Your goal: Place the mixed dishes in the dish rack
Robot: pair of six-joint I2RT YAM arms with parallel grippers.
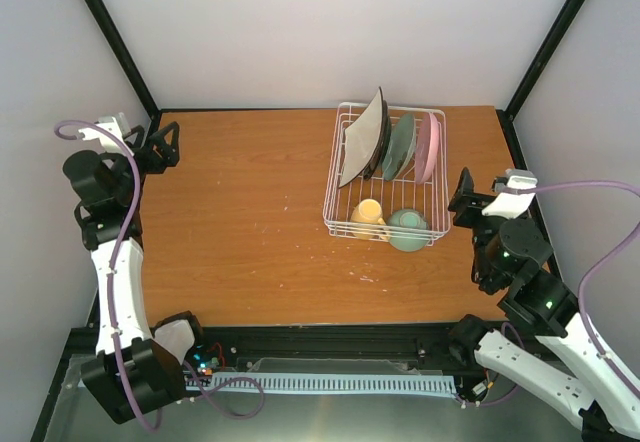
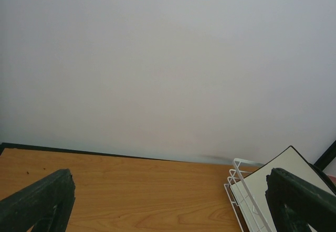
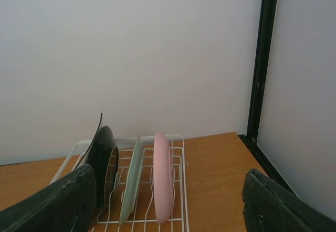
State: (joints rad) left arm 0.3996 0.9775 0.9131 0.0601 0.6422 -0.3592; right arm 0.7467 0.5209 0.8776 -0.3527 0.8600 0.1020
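Note:
The white wire dish rack [image 1: 330, 207] stands at the back right of the table. In its slots stand the white square plate [image 1: 360, 144], the dark-rimmed cream plate [image 1: 381, 147], the mint-green plate [image 1: 400, 148] and the pink plate [image 1: 428, 146]. The yellow mug [image 1: 366, 217] and the mint-green bowl [image 1: 408, 229] lie in its near end. My left gripper [image 1: 165, 148] is open and empty at the far left. My right gripper [image 1: 466, 202] is open and empty just right of the rack. The right wrist view shows the pink plate [image 3: 163, 185], the mint plate [image 3: 131, 182] and the dark-rimmed plate [image 3: 105, 158] edge-on.
The wooden table [image 1: 240, 212] is bounded by white walls and black frame posts [image 3: 260, 85]. The left wrist view shows the rack's corner [image 2: 239, 182] with the square plate [image 2: 278, 169] at its right edge. A few small crumbs lie near the rack's front.

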